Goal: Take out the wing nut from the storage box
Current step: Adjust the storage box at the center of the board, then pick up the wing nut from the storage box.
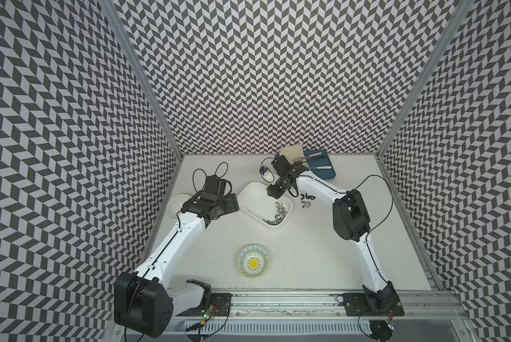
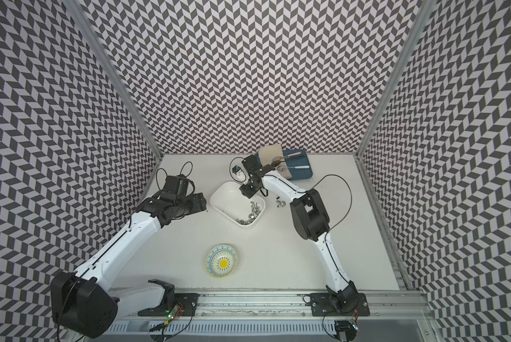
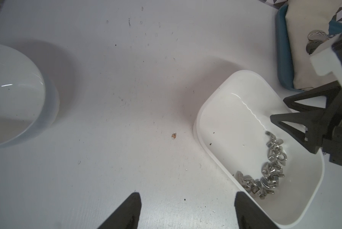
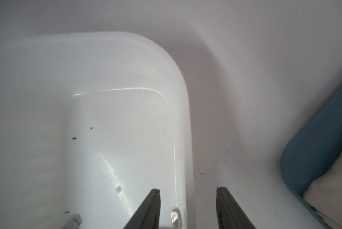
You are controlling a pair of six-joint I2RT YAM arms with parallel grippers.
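Wing nut (image 4: 175, 217) lies between the parted right fingers (image 4: 153, 210)

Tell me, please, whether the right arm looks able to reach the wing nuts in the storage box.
Probably yes: the right gripper hangs open over the lidless storage box, and the wing nuts lie uncovered nearby inside it.

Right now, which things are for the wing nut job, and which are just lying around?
For the job: storage box, wing nuts inside it, more wing nuts beside it.
Just lying about: patterned bowl, white bowl, blue tray.
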